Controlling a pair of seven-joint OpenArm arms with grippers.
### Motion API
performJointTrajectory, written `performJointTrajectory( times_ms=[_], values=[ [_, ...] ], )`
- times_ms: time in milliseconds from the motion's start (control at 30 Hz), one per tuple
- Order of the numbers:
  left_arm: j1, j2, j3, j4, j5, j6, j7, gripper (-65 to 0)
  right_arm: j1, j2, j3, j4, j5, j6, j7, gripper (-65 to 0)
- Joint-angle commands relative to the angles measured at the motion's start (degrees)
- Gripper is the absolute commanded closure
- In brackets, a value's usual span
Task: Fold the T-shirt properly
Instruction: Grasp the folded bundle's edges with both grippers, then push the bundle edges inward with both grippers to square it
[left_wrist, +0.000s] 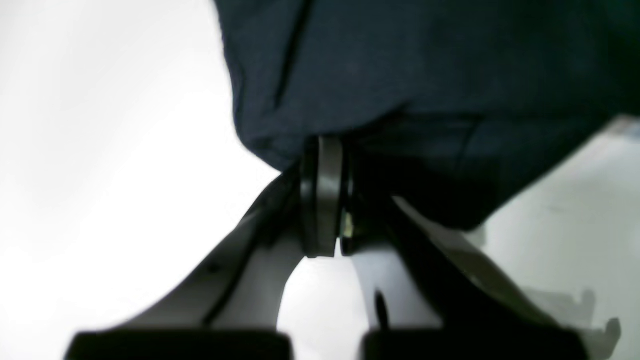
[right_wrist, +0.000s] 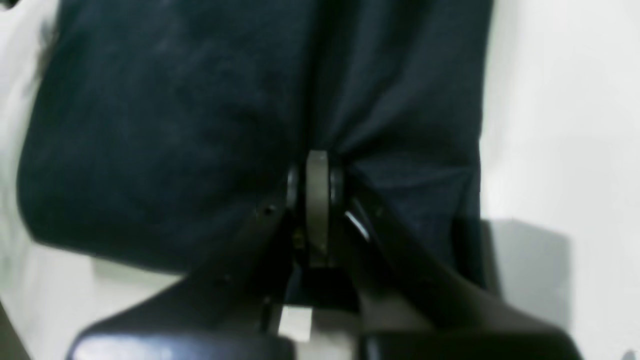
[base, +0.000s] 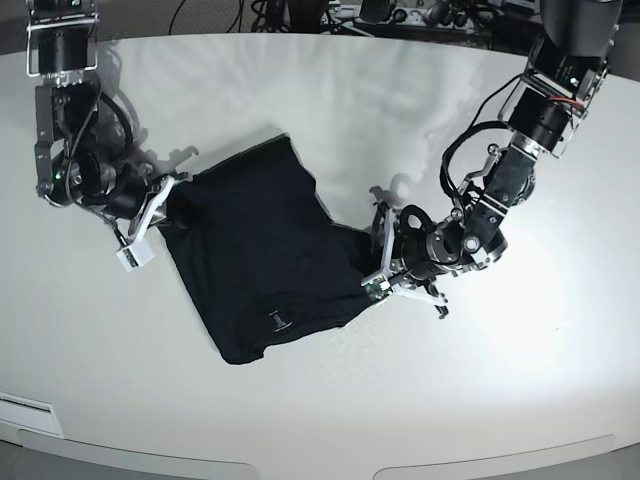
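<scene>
The black T-shirt (base: 260, 250) is held up between my grippers over the white table (base: 330, 100), with a small pale logo (base: 279, 320) near its front edge. My left gripper (base: 375, 262), on the right of the base view, is shut on the shirt's right edge; the left wrist view shows its fingers (left_wrist: 322, 195) closed on dark cloth (left_wrist: 400, 65). My right gripper (base: 170, 205), on the left of the base view, is shut on the shirt's left edge; the right wrist view shows its fingers (right_wrist: 317, 200) pinching cloth (right_wrist: 165, 125).
Cables and equipment (base: 400, 15) run along the far edge of the table. The table's front edge (base: 300, 465) curves along the bottom of the base view.
</scene>
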Motion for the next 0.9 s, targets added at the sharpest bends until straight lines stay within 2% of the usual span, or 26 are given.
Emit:
performJointTrajectory(
  times_ms=[0, 167, 333, 367, 467, 600, 667, 767, 867],
  values=[
    [-1.66, -0.57, -0.22, 0.2, 0.85, 0.39, -1.44, 0.0, -1.49, -0.42, 1.9, 2.8, 1.42, 1.22, -1.03, 0.0],
    [-2.69, -0.5, -0.22, 0.0, 1.01, 0.94, -6.12, 0.0, -8.39, -5.88, 8.48, 16.02, 1.44, 4.26, -0.79, 0.0],
    [-3.67, -0.24, -0.24, 0.02, 0.42, 7.34, -8.68, 0.0, -8.85, -6.58, 13.99, 26.97, 1.36, 3.98, -0.76, 0.0],
    [-3.8, -0.02, -0.24, 0.02, 0.11, 7.74, -8.66, 0.0, -9.2, -6.58, 15.3, 27.5, 1.07, 4.11, -0.74, 0.0],
    [-3.74, 0.13, -0.24, -0.07, 0.22, 7.89, -8.63, 0.0, -10.36, -6.73, 18.56, 27.56, -1.6, 3.61, -0.5, 0.0],
    [-3.76, 1.31, -0.24, -1.95, 0.17, 7.87, -8.66, 0.0, -10.6, -6.73, 19.45, 26.21, -12.66, -0.55, 1.73, 0.0],
    [-3.76, 2.82, -0.24, -4.33, 0.28, 7.89, -8.66, 0.0, -10.58, -6.71, 19.39, 23.76, -14.27, -0.15, 2.34, 0.0],
    [-3.78, 5.09, -0.24, -8.57, 1.18, 7.85, -9.31, 0.0, -10.58, -6.88, 18.97, 18.4, -13.18, 1.99, 4.31, 0.0],
    [-3.78, 6.32, -0.24, -11.69, 1.31, 7.63, -11.02, 0.0, -10.64, -8.33, 18.64, 14.29, -12.87, 3.54, 4.81, 0.0]
  ],
)
